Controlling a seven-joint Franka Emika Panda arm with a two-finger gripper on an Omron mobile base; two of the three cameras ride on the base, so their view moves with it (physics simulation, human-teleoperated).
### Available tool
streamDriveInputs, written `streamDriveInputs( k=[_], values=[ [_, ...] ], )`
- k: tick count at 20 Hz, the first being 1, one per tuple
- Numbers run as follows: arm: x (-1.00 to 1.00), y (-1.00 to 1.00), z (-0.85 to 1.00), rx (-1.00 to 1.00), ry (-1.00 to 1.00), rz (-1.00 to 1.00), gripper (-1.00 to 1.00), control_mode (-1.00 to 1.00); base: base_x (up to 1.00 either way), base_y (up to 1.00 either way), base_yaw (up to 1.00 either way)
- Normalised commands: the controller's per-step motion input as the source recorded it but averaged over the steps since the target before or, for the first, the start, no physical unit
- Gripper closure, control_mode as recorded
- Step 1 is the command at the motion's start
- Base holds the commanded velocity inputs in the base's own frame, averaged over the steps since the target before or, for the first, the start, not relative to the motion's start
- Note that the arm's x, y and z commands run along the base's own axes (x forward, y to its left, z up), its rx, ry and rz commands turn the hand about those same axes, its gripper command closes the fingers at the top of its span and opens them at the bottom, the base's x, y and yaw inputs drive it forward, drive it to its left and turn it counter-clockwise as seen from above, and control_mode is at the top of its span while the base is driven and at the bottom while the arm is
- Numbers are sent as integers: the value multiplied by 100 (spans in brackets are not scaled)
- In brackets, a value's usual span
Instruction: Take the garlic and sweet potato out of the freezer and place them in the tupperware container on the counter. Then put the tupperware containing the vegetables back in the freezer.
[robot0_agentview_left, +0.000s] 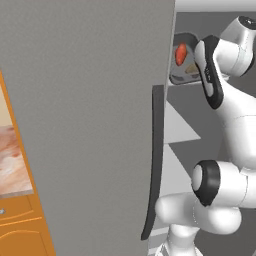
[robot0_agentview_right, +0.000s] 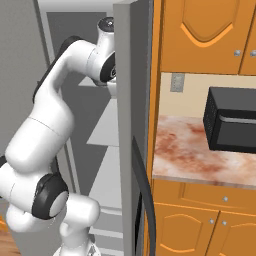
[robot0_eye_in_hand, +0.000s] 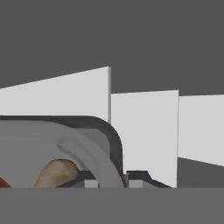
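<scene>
The tupperware container (robot0_agentview_left: 184, 75), a dark grey tub, is inside the open freezer (robot0_agentview_left: 85, 100) at upper-shelf height. In it lie the orange-red sweet potato (robot0_agentview_left: 181, 54) and the tan garlic (robot0_agentview_left: 192, 70). In the hand view the tub's curved rim (robot0_eye_in_hand: 107, 129) runs down between my fingertips, and my gripper (robot0_eye_in_hand: 113, 178) is shut on that rim. The garlic (robot0_eye_in_hand: 57, 173) lies just left of the fingers, and a sliver of sweet potato (robot0_eye_in_hand: 3, 183) shows at the left edge. I cannot tell whether the tub rests on a shelf. The counter (robot0_agentview_right: 200, 155) lies right of the freezer.
The wide grey freezer door with its dark curved handle (robot0_agentview_left: 156, 160) stands open at my left. A second grey door edge (robot0_agentview_right: 132, 125) hides my hand in the right base view. A black microwave (robot0_agentview_right: 232, 120) sits on the counter under orange cabinets (robot0_agentview_right: 200, 30). Pale shelves (robot0_eye_in_hand: 144, 131) lie ahead.
</scene>
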Motion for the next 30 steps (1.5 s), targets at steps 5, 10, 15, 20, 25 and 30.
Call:
streamDriveInputs(
  k=[5, 10, 15, 20, 25, 30],
  values=[
    [60, 10, -5, 1, 0, 1, 100, -100, 0, 0, 0],
    [58, 5, -12, 0, 0, 0, 100, -100, 0, 0, 0],
    [49, 1, -15, 2, 0, 0, 100, -100, 0, 0, 0],
    [18, 7, -20, 1, 0, 0, 100, -100, 0, 0, 0],
    [2, 5, -9, 0, 0, -2, 100, -100, 0, 0, 0],
    [0, 0, 0, 0, 0, -14, 100, -100, 0, 0, 0]
  ],
)
